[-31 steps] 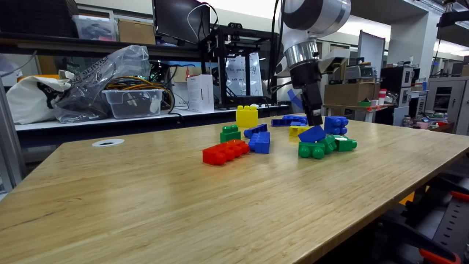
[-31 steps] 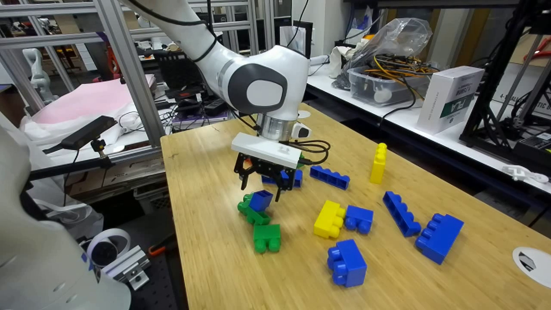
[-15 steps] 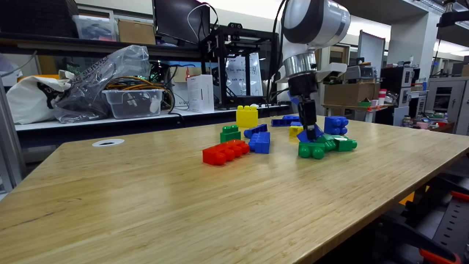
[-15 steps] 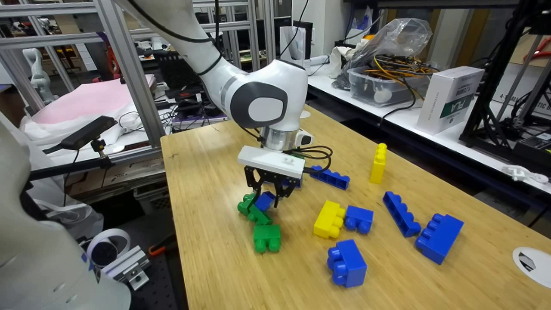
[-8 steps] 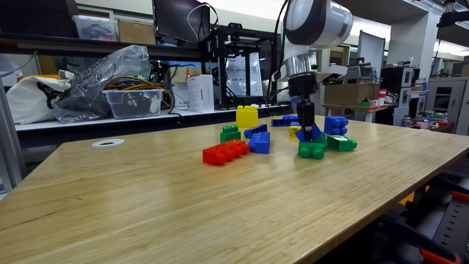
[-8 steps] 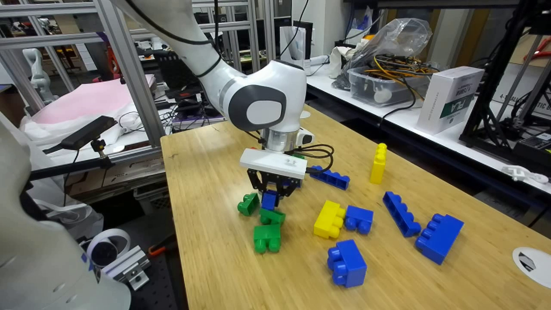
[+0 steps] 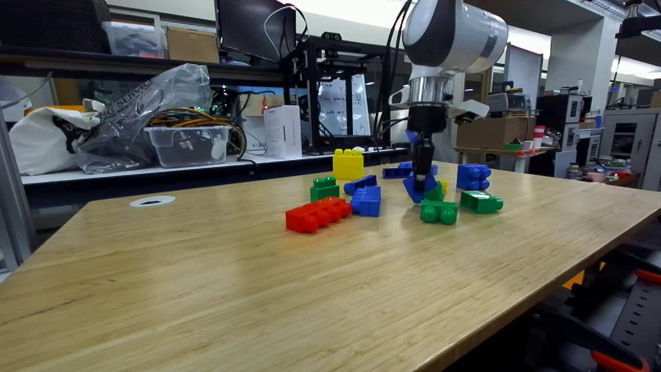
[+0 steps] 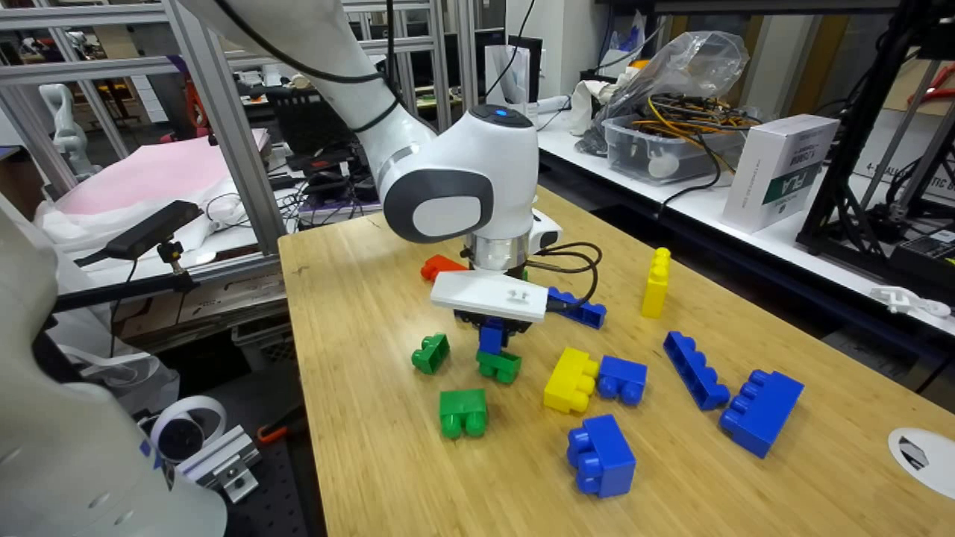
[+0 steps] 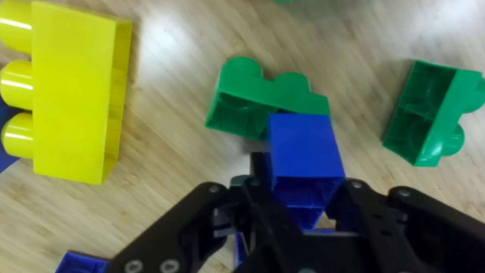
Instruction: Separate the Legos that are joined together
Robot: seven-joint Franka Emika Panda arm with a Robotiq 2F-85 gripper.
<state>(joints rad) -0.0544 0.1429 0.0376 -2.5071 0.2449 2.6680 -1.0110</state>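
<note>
My gripper (image 9: 303, 170) is shut on a blue brick (image 9: 307, 146), one finger on each side of it. A green brick (image 9: 265, 89) sits at the blue brick's lower end, its two studs pointing away; in an exterior view this green brick (image 8: 498, 365) hangs right below the blue one. The joint between them is hidden. Whether the pair touches the table cannot be told. Two loose green bricks lie close by: a green brick (image 8: 431, 353) on its side and another green brick (image 8: 462, 412). A yellow brick (image 8: 569, 380) stands stud-side against a blue brick (image 8: 621, 379); I cannot tell whether they are joined.
Further blue bricks lie on the wooden table, among them a blue block (image 8: 601, 456) and a long blue brick (image 8: 696, 371). A yellow brick (image 7: 348, 164) stands upright. A red brick (image 7: 317, 213) lies beside a small green brick (image 7: 325, 189). The table edge (image 8: 306, 418) runs near the loose green bricks.
My gripper came down open over the blue brick and closed on it. Blue and green have since turned and shifted together away from the other green bricks, which stayed in place.
</note>
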